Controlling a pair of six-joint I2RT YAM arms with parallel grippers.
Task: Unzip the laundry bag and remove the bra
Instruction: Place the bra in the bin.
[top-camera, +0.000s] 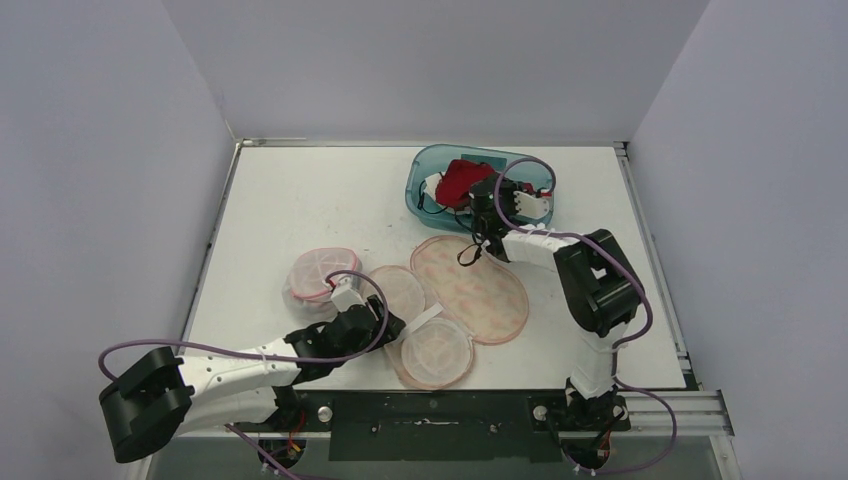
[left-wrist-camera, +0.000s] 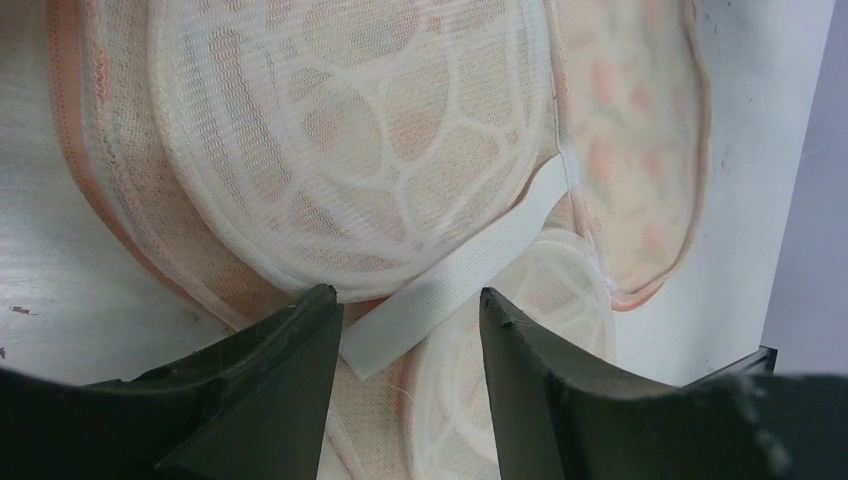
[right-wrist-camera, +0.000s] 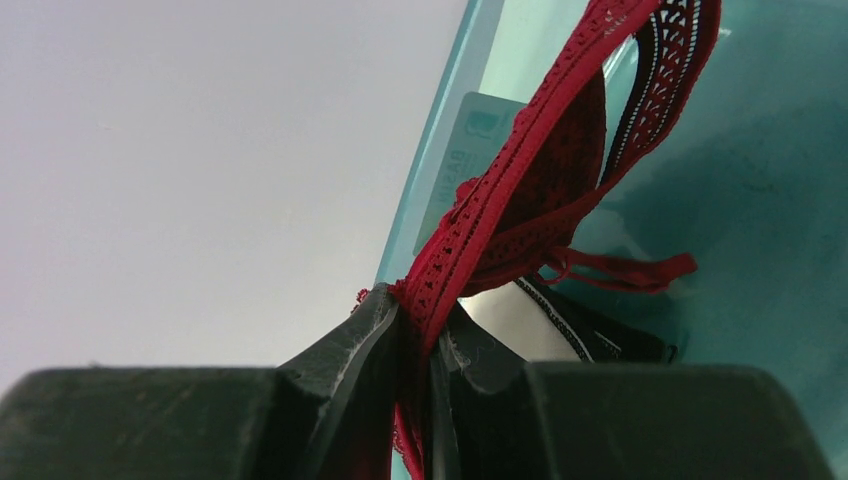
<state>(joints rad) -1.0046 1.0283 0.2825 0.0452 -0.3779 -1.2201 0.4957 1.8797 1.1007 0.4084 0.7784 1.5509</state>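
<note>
The right gripper (right-wrist-camera: 420, 322) is clamping the red lace bra (right-wrist-camera: 560, 160) by its band, jaws almost together; the band is stretching lengthwise away from the fingertips into the teal bin (right-wrist-camera: 760, 300). The left gripper (left-wrist-camera: 410, 310) is hovering half apart, straddling a white strap (left-wrist-camera: 455, 280) of the opened laundry bag (left-wrist-camera: 350, 130) on the table (left-wrist-camera: 60, 330)

Illegible print on sticker (right-wrist-camera: 462, 165) of bin (right-wrist-camera: 770, 260)

Top of bra (right-wrist-camera: 555, 175) (red lace) unseen
</note>
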